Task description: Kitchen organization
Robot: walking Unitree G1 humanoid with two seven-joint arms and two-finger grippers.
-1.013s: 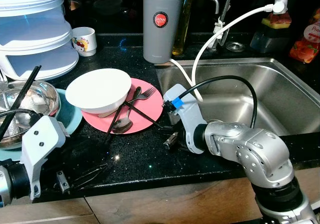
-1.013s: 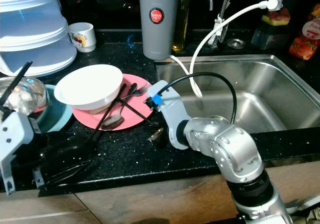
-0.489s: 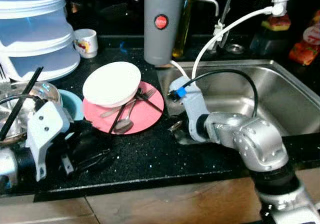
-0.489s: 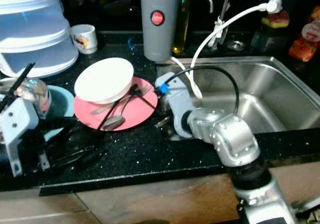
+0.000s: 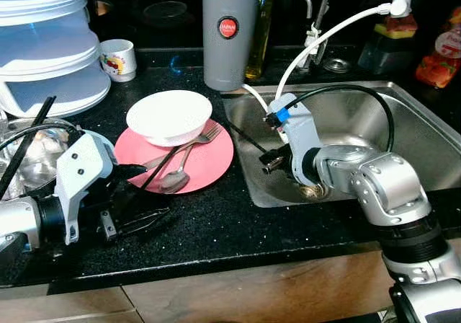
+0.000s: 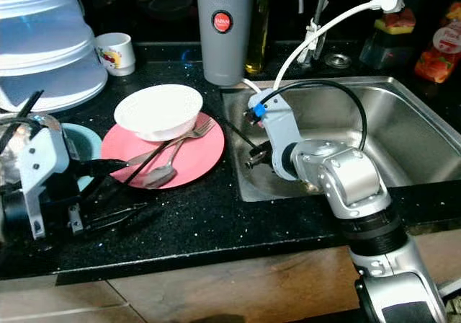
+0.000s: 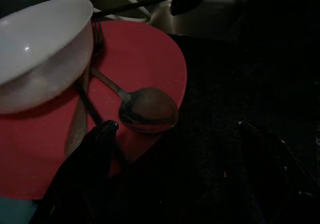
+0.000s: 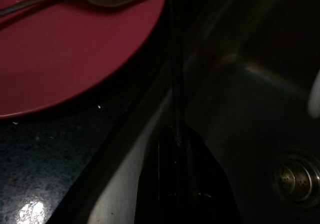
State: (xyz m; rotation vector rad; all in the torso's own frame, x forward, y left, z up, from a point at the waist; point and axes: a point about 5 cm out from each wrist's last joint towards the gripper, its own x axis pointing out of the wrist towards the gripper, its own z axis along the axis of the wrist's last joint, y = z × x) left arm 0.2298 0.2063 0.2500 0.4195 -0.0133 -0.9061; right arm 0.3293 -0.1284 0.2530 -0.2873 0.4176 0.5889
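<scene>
We hold the right gripper (image 5: 268, 163) clamped on one black chopstick (image 5: 245, 137), its length slanting from the sink (image 5: 403, 114) edge toward the pink plate (image 5: 209, 166), while the left gripper (image 5: 133, 193), fingers apart, sits nearer that plate.

hidden — steel bowl (image 5: 29, 157) behind left arm | white container (image 5: 43, 42) cropped (top)

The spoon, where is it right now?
The spoon lies on the pink plate, just in front of the white bowl, left of the sink.
</scene>
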